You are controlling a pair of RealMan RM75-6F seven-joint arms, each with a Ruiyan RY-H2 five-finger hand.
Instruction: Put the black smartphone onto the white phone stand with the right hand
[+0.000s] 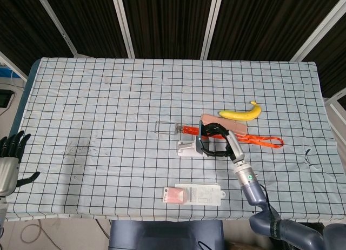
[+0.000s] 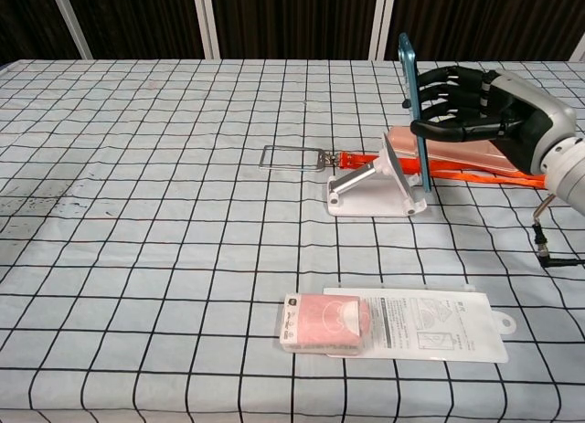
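Note:
My right hand (image 2: pixel 484 117) (image 1: pixel 219 141) grips the black smartphone (image 2: pixel 414 112) (image 1: pixel 200 137) edge-on and upright, its blue-edged side toward the chest camera. The phone's lower end is just above the lip of the white phone stand (image 2: pixel 375 185) (image 1: pixel 190 148), just right of the stand's tilted back plate. I cannot tell whether the phone leans on the plate. My left hand (image 1: pixel 11 155) hangs open off the table's left edge in the head view, holding nothing.
A pink flat case (image 2: pixel 457 151) and an orange strap (image 2: pixel 475 174) with a metal buckle (image 2: pixel 291 158) lie behind the stand. A banana (image 1: pixel 240 113) lies further back. A packaged pink item on a white card (image 2: pixel 393 324) sits near the front edge.

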